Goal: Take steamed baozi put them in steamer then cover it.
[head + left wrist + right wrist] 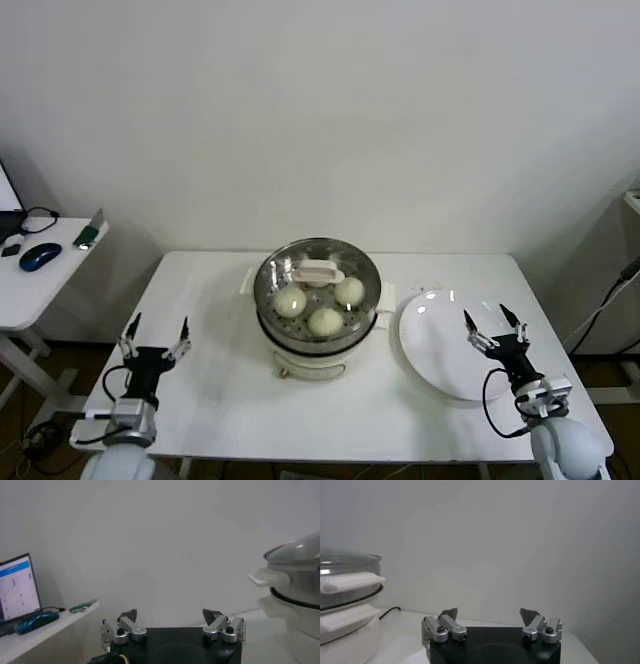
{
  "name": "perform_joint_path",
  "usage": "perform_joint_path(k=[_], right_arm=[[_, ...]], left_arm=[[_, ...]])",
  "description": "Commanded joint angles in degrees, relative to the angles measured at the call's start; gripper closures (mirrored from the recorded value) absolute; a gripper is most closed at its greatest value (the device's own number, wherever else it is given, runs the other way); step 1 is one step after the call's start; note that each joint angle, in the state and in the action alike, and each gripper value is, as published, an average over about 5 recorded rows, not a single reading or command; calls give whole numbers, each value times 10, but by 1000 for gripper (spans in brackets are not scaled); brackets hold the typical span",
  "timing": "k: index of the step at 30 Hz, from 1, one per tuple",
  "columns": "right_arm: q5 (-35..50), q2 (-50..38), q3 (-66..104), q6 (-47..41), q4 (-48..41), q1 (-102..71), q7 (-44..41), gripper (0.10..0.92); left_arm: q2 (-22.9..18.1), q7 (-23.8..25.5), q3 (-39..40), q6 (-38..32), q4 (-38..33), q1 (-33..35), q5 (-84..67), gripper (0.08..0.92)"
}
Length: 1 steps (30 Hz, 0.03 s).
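Observation:
The steamer (318, 345) stands in the middle of the white table, a shiny steel pot on a cream-white base. The clear glass cover (318, 272) with its cream handle sits on the pot. Through the glass I see three cream-white baozi (290, 301), (349, 290), (325, 321); a fourth is hidden. My left gripper (156, 332) is open and empty at the table's front left. My right gripper (493, 323) is open and empty over the white plate. The steamer shows at the edge of the left wrist view (295, 585) and the right wrist view (345, 605).
A flat white plate (440, 350) lies to the right of the steamer, with nothing on it. A side desk (40, 275) at the far left holds a blue mouse (40, 256) and a laptop edge.

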Motion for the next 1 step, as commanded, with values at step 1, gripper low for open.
perform_joint_path(k=[1], right_arm=[[3, 8, 11, 14, 1, -7, -8, 203]], left_arm=[[-16, 7, -31, -96, 24, 24, -56, 177]])
